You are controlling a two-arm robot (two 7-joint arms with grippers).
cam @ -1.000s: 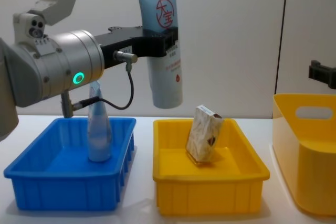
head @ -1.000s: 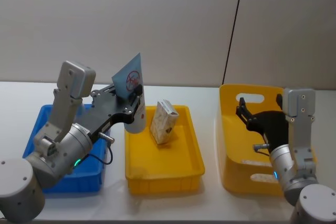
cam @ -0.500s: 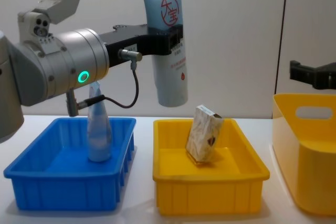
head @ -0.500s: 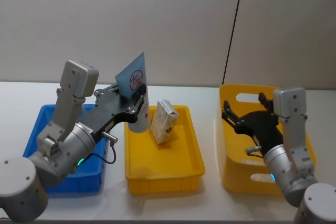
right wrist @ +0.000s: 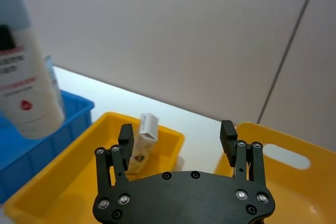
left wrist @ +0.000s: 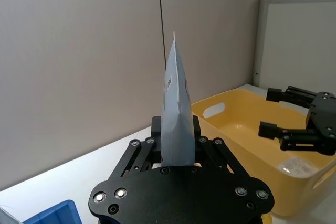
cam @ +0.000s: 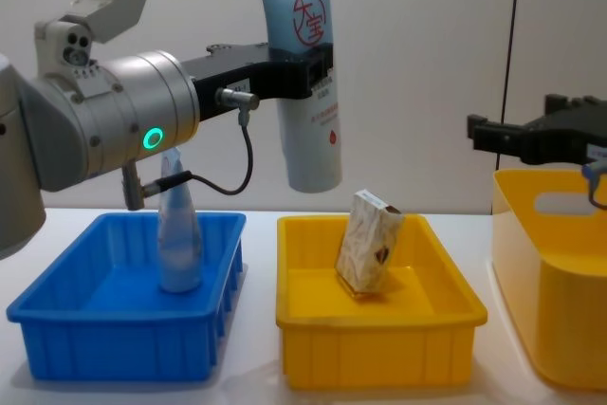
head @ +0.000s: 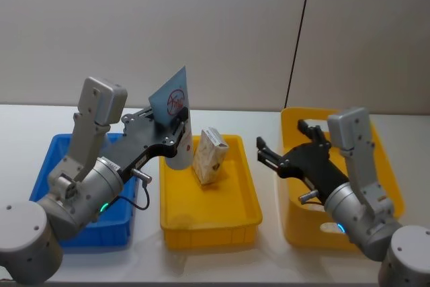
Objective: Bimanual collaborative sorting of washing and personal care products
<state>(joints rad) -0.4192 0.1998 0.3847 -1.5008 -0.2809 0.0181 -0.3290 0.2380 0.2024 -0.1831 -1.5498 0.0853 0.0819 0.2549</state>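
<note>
The left gripper [cam: 319, 73] is clamped on a pale blue squeeze tube [cam: 313, 144] in the upper centre of the chest view; its jaws pinch the tube across the middle, so the flat crimp stands above them and the rounded, paler end hangs below; the tube is upright and held in the air above the left rim of the yellow tray [cam: 379, 359], clear of it. It widens from the crimp down, with a red circle logo near the top, lines of red print beneath and a red dot lower still. A second tube [cam: 178, 246] stands crimp-up in the blue tray [cam: 114, 353] at lower left; a beige-white patterned pack [cam: 368, 246] leans tilted in the yellow tray, centre of the frame, below and to the right of the held tube. The right gripper [cam: 512, 125] hovers at middle right, jaws spread wide and holding nothing, above the left wall of the deep yellow bin [cam: 560, 329], well apart from the held tube.
</note>
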